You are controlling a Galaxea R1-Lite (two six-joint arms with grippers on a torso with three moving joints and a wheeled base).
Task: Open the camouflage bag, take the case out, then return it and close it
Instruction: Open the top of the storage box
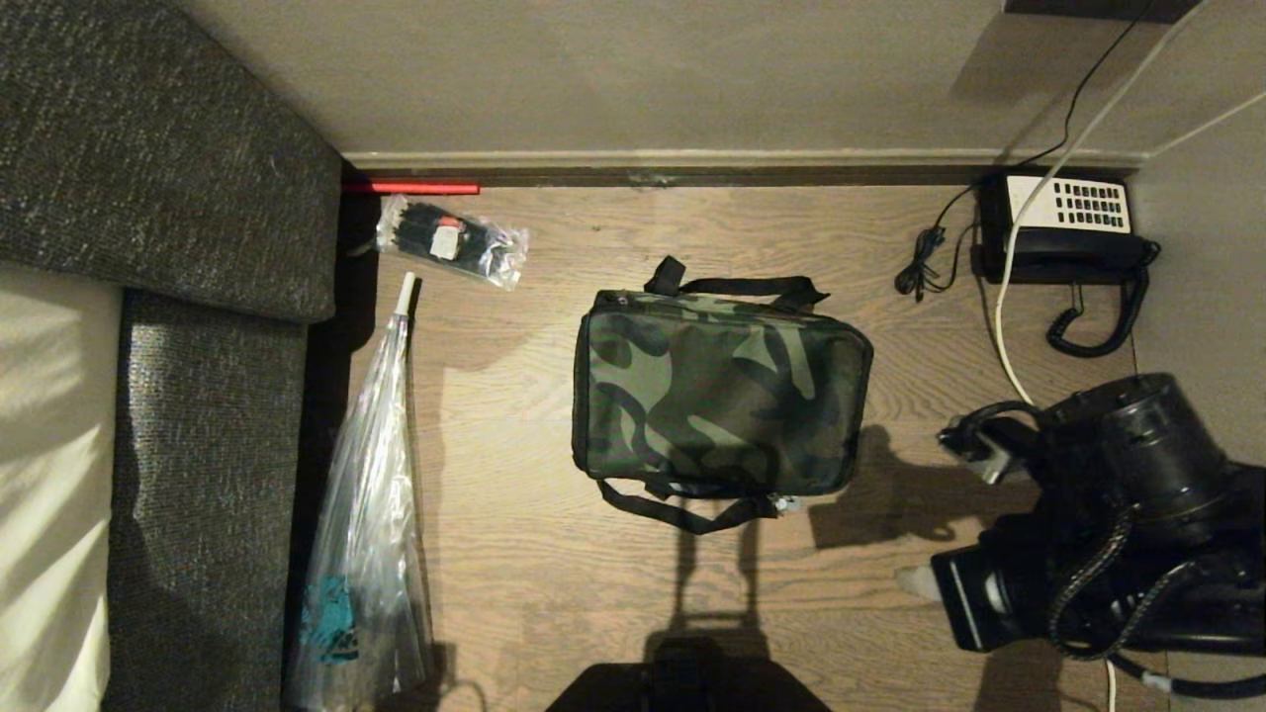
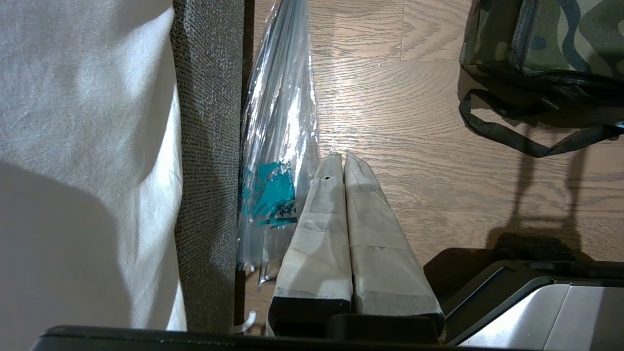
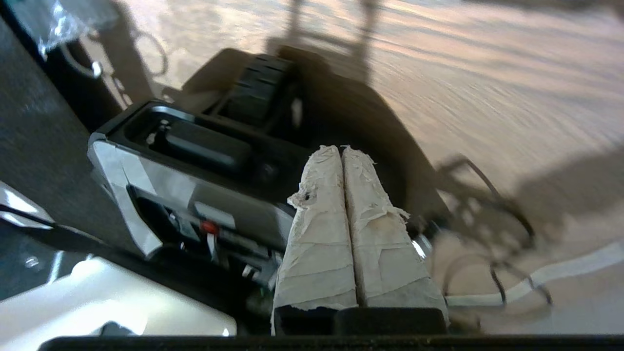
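Head view gives us one camouflage bag (image 1: pixel 720 394), zipped shut at centre frame on the wooden floor (image 1: pixel 554 574), with bare boards on every side. We count one clear plastic umbrella, folded, at lower left along the sofa (image 1: pixel 198 297), and one small clear plastic bag at upper left. One telephone (image 1: pixel 1068 222) sits upper right by the wall. Our right arm (image 1: pixel 1118 514) fills the lower right; its right gripper (image 3: pixel 341 156) is clenched, empty. Our left gripper (image 2: pixel 341 163) is clenched too, beside the umbrella.
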